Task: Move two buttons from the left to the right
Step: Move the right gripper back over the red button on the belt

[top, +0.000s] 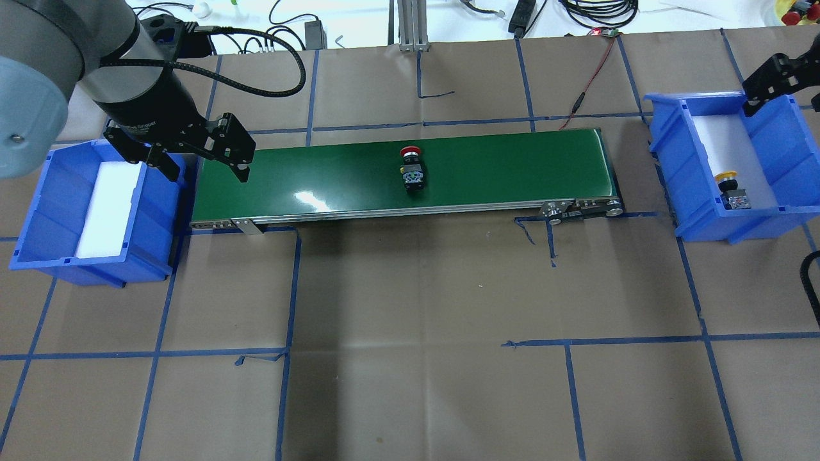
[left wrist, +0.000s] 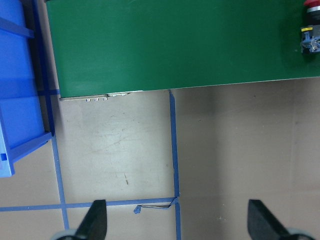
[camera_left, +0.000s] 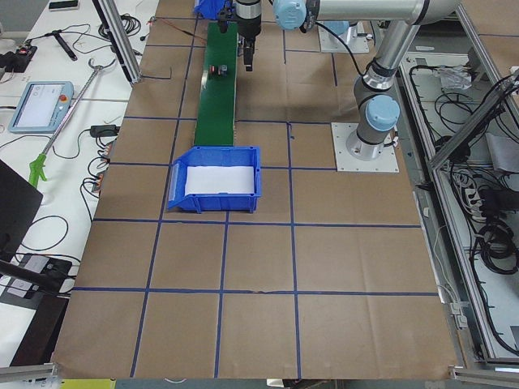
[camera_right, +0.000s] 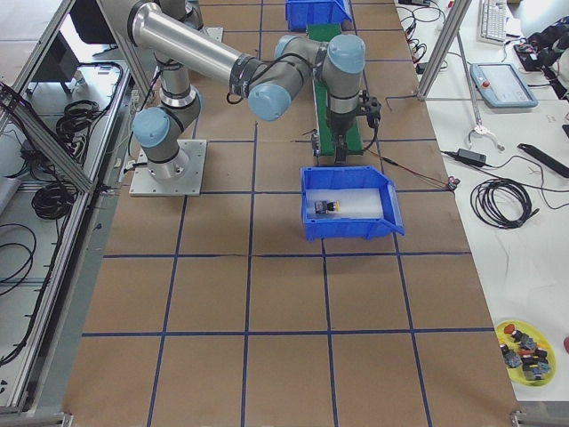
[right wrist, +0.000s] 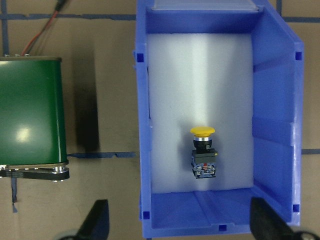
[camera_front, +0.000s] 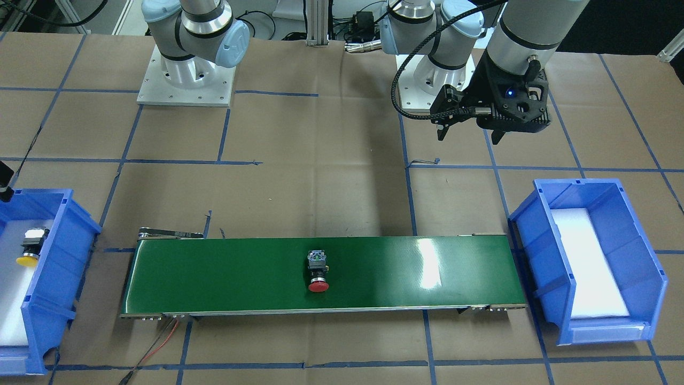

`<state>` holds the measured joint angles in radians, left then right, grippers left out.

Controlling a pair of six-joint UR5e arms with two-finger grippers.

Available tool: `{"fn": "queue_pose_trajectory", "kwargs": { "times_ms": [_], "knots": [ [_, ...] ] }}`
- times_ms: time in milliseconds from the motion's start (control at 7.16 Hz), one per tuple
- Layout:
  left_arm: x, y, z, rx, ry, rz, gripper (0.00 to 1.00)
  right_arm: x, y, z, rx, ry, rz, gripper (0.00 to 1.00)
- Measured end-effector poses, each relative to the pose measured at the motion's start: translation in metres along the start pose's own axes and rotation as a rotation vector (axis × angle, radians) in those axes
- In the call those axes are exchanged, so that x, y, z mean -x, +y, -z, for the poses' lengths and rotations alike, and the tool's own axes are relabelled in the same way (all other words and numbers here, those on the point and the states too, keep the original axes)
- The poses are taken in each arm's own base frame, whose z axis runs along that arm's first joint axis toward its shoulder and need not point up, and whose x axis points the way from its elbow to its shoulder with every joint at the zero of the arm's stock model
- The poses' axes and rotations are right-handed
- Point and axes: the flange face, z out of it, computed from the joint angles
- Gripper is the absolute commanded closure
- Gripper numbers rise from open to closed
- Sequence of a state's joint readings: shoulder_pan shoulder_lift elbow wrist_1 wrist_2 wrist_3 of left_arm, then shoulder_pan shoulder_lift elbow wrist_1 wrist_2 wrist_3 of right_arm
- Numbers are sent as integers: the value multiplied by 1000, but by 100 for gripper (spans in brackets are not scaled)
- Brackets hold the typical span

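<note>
On my far left a blue bin (top: 154, 218) sits on the desk with a white pad in it. My left hand (top: 209, 174) hangs above the bare table on the near side of the green belt (top: 512, 169), toward its left end. Its fingers are spread wide and there is nothing between them.

The red button (top: 411, 169) lies on its side about midway along the belt. Its long axis runs across the belt, with the cap toward the far edge and the blocky body toward me. It is well to the right of my left hand and further again to the left of my right hand, so my left hand is the nearer one.

Past the belt's right end is the second bin (top: 666, 173). The yellow button (top: 730, 189) lies in it on the white pad, cap away from me, so I judge that half of the job done.

My right hand (right wrist: 179, 210) hovers above this bin, fingers parted and holding nothing.

I judge the red button is what remains. It has to reach the right bin, so the coming move turns on the stretch of belt between it and my right hand. Because it lies crosswise, fingers closing along the belt's length would meet the flat sides of its body.
</note>
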<state>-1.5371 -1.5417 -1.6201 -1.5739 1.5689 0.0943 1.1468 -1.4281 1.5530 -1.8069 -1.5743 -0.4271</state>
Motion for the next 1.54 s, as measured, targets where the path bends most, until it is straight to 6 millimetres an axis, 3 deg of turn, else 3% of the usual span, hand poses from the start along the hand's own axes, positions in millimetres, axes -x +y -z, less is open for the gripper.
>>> {"fn": "queue_pose_trajectory", "kwargs": {
  "times_ms": [279, 559, 838, 1118, 1537],
  "knots": [
    [0, 1, 0, 0, 0, -2, 0, 75, -6, 14, -19, -5, 5, 0],
    [0, 1, -1, 2, 0, -5, 0, 158, 1, 26, -25, 34, -34, 0],
    [0, 1, -2, 4, 0, -7, 0, 218, 11, 23, -24, 55, -43, 0],
    [0, 0, -1, 2, 0, -7, 0, 233, 15, 9, -6, 50, -37, 1],
    [0, 1, 1, -2, 0, -7, 0, 236, 17, 3, 4, 43, -36, 1]
  ]
}}
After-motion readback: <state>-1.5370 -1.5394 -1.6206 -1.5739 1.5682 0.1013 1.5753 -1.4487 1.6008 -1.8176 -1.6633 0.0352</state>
